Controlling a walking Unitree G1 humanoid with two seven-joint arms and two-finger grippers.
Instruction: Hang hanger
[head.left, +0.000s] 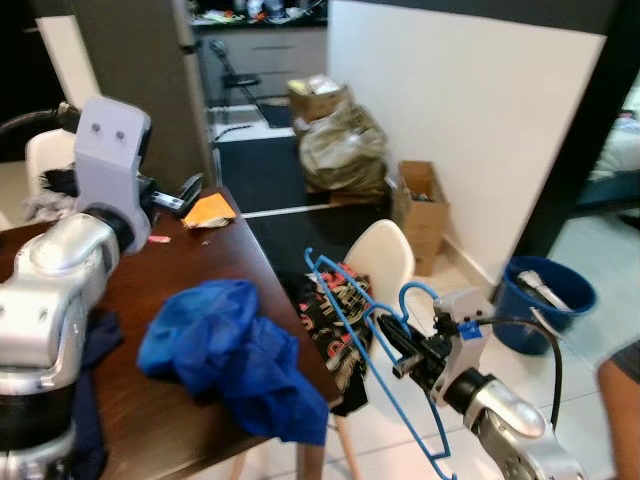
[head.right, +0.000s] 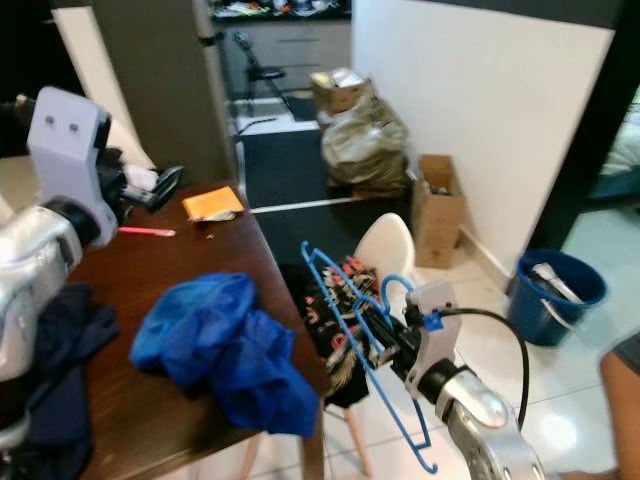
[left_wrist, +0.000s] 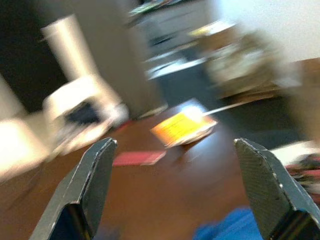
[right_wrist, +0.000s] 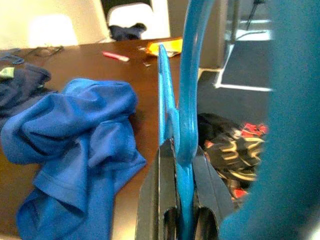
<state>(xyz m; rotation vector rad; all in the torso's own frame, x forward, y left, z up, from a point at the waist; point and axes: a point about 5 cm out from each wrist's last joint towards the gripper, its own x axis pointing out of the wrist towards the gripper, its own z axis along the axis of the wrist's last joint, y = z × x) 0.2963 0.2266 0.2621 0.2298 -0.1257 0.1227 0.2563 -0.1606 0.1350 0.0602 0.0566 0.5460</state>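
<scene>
left eye view: the right pincer sits off the near corner of the dark wooden bench, carrying the blue hanger out over the floor beside a white chair. the hanger stands tilted with its hook uppermost, which looks like a carrying pose that keeps the hook free for hanging; no rail to hang it on can be made out. the left pincer is raised over the far end of the bench near an orange packet.

right eye view: same layout. a crumpled blue garment lies on the bench, apart from the hanger, and a patterned dark cloth is draped over the chair. a blue bucket stands by the wall.

left wrist view: blurred (the arm is probably moving). the left pincer's fingers are spread wide with nothing between them, so this arm is judged idle for the task.

right wrist view: the right pincer's fingers are clamped tight on the hanger's thin blue bar, gripped edge-on near the hook, a hold judged firm enough for transport.
</scene>
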